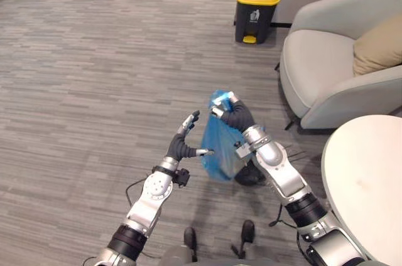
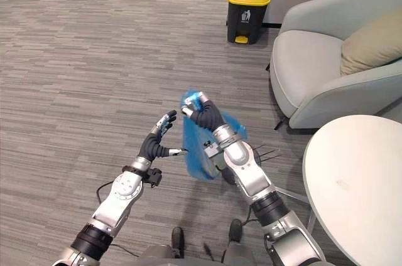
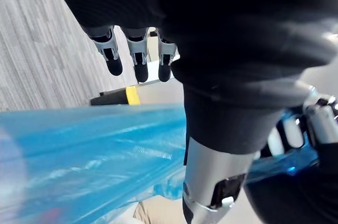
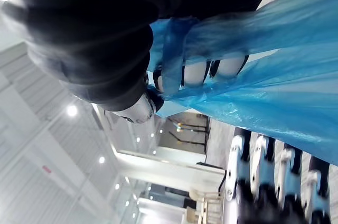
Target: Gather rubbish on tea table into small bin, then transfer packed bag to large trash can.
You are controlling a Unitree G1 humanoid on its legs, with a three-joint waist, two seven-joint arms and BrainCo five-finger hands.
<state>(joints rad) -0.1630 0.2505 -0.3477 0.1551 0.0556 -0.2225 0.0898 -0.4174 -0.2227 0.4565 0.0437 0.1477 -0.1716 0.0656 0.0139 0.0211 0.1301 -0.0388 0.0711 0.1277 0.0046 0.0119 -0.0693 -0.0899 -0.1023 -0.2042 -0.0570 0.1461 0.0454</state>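
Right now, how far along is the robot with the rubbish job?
Bagging looks done: the blue bag hangs bunched in the right hand, and the visible part of the white table looks bare. In hand: the carry, with the left hand open beside the bag. Left: walk to the yellow-lidded trash can, lid shut, and drop the bag in.

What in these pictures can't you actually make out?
- Contents of the blue bag: in every view its crumpled plastic hides them.
- Whether the left robot hand touches the bag: in the eye views its thumb tip just meets the bag's edge.
- Fingertips of the right robot hand: in the right wrist view, bag plastic wraps over them.
- The white table: in the eye views, cut off by the right and bottom edges.
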